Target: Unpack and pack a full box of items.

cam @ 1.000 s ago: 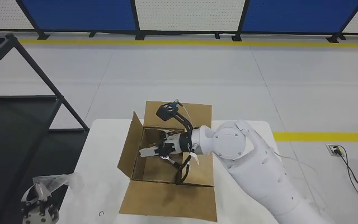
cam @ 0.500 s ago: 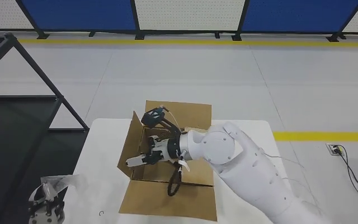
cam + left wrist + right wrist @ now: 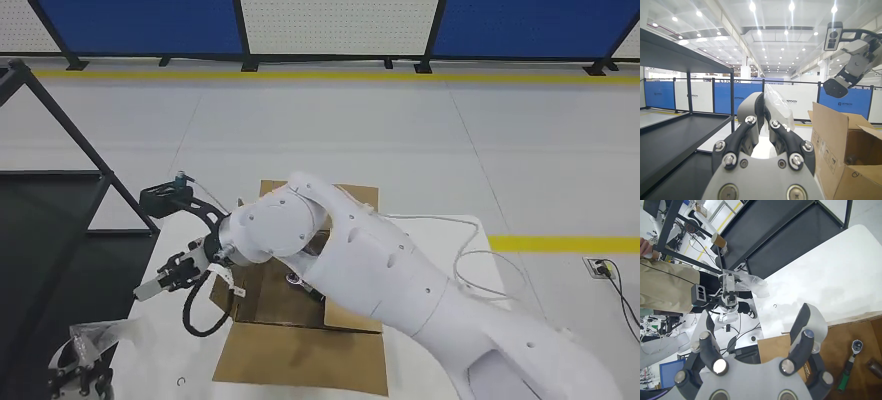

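Hanging over the white surface (image 3: pixel 829 275), the right gripper (image 3: pixel 755 313) is spread wide and holds nothing. It is just beside the open brown cardboard box (image 3: pixel 829 132), on the side nearer the shelf.

The left gripper (image 3: pixel 762 108) is pressed together on a clear, crinkly plastic bag (image 3: pixel 778 108). It holds the bag up in the air at the near corner of the surface, next to the black metal shelf rack (image 3: pixel 677 136). I cannot tell what is in the bag.

This looks like the unpacking part of the job. The box is not empty yet. A wrench with a green handle and a shiny round head (image 3: pixel 848 366) lies on the box floor. A short, dark metal socket (image 3: pixel 873 367) lies close beside it.

Next, I think the bag needs to be put down on a bare spot of the surface. Then the empty gripper can go back into the box for the wrench or the socket.

The bag is soft and floppy, so it may slip or fold. The wrench is hard, long and thin. The socket is round and may roll. The box walls are stiff card, and the flaps stand up and could get in the way.

A tiny thin metal ring with a gap (image 3: pixel 774 306) lies on the surface, between the two grippers.
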Tool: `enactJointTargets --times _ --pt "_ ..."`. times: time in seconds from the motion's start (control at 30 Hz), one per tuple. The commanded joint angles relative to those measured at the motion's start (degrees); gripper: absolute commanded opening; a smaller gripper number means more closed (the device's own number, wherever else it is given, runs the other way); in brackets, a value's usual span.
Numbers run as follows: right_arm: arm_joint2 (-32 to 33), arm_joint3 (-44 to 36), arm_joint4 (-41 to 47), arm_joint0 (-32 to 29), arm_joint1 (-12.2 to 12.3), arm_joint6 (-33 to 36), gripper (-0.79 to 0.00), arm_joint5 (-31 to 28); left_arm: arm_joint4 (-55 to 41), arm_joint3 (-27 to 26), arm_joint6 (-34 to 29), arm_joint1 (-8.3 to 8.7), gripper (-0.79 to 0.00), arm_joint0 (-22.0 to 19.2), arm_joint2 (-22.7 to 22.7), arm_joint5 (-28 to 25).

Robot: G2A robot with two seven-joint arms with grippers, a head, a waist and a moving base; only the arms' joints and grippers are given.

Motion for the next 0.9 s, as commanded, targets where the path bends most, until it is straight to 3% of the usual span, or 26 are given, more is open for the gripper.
enactJointTargets --times 0.0,0.2,0.37,0.57,0.7,0.87 --pt "-1.05 4.53 1.53 1.37 -2.46 0.49 0.000 -0.78 -0.15 -0.01 -0.04 -0.03 -0.785 0.10 -0.06 -0.04" --pt "-3.91 14.55 2.30 3.92 -8.30 3.57 0.000 -0.19 -0.15 -0.13 -0.26 -0.07 -0.785 0.02 -0.24 -0.34" --pt "-3.82 22.35 2.85 4.65 -10.86 4.85 0.000 -0.78 -0.19 0.00 -0.34 -0.09 -0.785 -0.30 -0.40 -0.63" --pt "-2.91 28.61 1.97 4.60 -11.25 4.62 0.000 -1.11 0.14 0.23 -0.82 -0.12 -0.785 -0.93 -0.15 -0.68" --pt "-1.88 32.70 1.43 3.54 -10.52 3.01 0.000 -0.25 0.94 0.21 -1.27 -0.14 -0.785 -1.42 0.27 -0.61" --pt "-0.05 36.78 2.55 1.02 -8.98 2.72 0.000 -3.22 1.75 0.18 -1.85 -0.16 -0.785 -1.82 0.72 -0.40"
